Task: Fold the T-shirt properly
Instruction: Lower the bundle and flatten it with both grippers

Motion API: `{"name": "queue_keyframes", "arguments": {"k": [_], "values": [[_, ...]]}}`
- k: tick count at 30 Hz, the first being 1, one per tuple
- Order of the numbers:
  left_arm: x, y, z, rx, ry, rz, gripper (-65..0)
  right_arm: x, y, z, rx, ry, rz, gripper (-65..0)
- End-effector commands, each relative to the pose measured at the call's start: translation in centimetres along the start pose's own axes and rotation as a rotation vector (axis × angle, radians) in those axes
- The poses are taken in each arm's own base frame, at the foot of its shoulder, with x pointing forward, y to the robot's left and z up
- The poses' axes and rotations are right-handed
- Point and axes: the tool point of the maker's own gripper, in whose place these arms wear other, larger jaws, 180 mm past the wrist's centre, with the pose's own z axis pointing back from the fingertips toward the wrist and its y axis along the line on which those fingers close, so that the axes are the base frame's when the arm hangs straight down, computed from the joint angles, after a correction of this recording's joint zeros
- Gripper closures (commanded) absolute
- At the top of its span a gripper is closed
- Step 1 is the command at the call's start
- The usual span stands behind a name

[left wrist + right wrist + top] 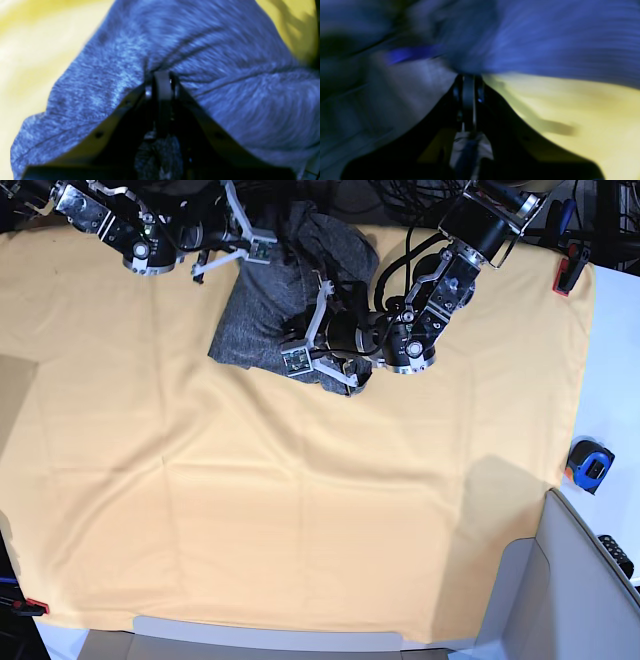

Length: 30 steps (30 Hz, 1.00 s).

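item 1: t-shirt (262,305), heather dark-grey knit, bunched into a rumpled heap at the far edge of the table, slightly left of centre in the base view. it lies on the yellow-orange table cloth (300,510), with a darker fold rising at its back. in the left wrist view its fabric (212,62) fills most of the picture, creases running in toward the fingertips.

item 2: left gripper (298,358), on the base view's right, reaching in across the near right edge of the heap. its jaws are drawn together and pinch a gather of the t-shirt (the left wrist view shows the cloth puckered at the tips (162,77)).

item 3: right gripper (255,242), on the base view's left, at the heap's far left corner. its jaws stand together at the cloth's edge (468,80); the right wrist view is heavily blurred, yet grey fabric (545,37) sits against the tips, so the jaws look clamped on the t-shirt.

item 4: table cloth, covering nearly the whole table, lightly creased.

item 5: blue and black tape measure (590,464), on the white surface off the cloth's right edge.

item 6: red clamp (567,277) at the cloth's far right corner; another red clamp (33,606) at the near left corner.
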Motion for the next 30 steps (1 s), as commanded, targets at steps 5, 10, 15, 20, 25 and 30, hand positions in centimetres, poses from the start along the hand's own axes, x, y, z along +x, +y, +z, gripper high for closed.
{"name": "queue_keyframes", "arguments": {"k": [5, 10, 15, 20, 25, 30], "values": [[-3.9, 2.2, 0.5, 0.081, 0.200, -0.033, -0.6, 0.9, 0.8, 0.1, 0.018, -0.026, 0.038, 0.0], [-3.7, 2.4, 0.6, 0.086, 0.200, -0.037, -0.6, 3.1, 2.0, -0.5, 0.053, -0.061, 0.096, 0.0], [-2.1, 3.4, 2.0, 0.135, 0.152, -0.048, -0.8, 4.2, 0.4, 0.2, 0.007, -0.084, 0.107, 0.0], [0.3, 5.3, 5.6, 0.252, 0.038, -0.020, -0.8, 5.5, -1.5, 1.2, -0.047, -0.150, 0.080, 0.0], [2.9, 5.5, 9.5, 0.357, -0.084, -0.037, -0.8, 6.5, -4.8, 3.6, -0.127, -0.220, 0.013, 0.0], [4.4, 4.7, 10.9, 0.383, -0.131, -0.069, -7.7, 8.6, -9.1, 8.5, -0.222, -0.398, -0.100, 0.0]]}}
